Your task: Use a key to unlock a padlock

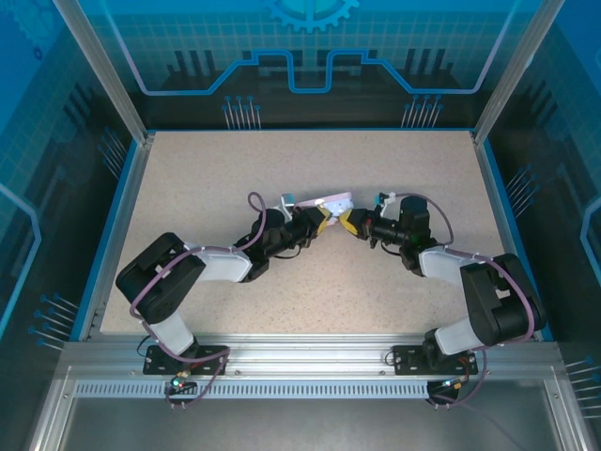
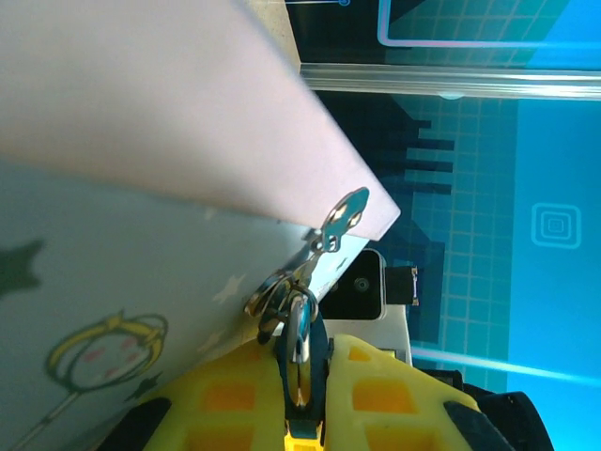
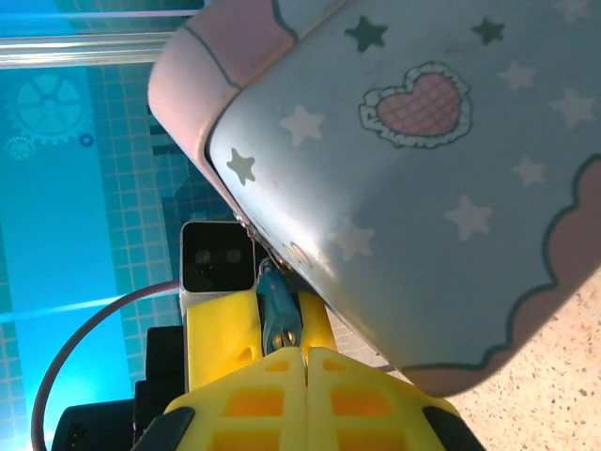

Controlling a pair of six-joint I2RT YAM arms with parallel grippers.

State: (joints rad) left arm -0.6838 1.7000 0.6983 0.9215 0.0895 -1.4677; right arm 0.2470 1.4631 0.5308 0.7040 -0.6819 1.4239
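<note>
Clamps padlock (image 2: 286, 303) in left gripper (image 2: 305, 355), tight against tin (image 2: 141, 244) edge, just below its hasp (image 2: 344, 216). Presses right gripper (image 3: 302, 357) fully shut, nose to nose with left one, beside tin at middle of table (image 1: 188, 188). Cannot tell about key between right fingers (image 3: 254, 399); too small to make out.

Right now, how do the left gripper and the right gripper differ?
The left gripper pinches a small metal piece beside the tin box; the right gripper is shut. The left gripper's jaws stand slightly apart, the right gripper's meet. Both are yellow.
</note>
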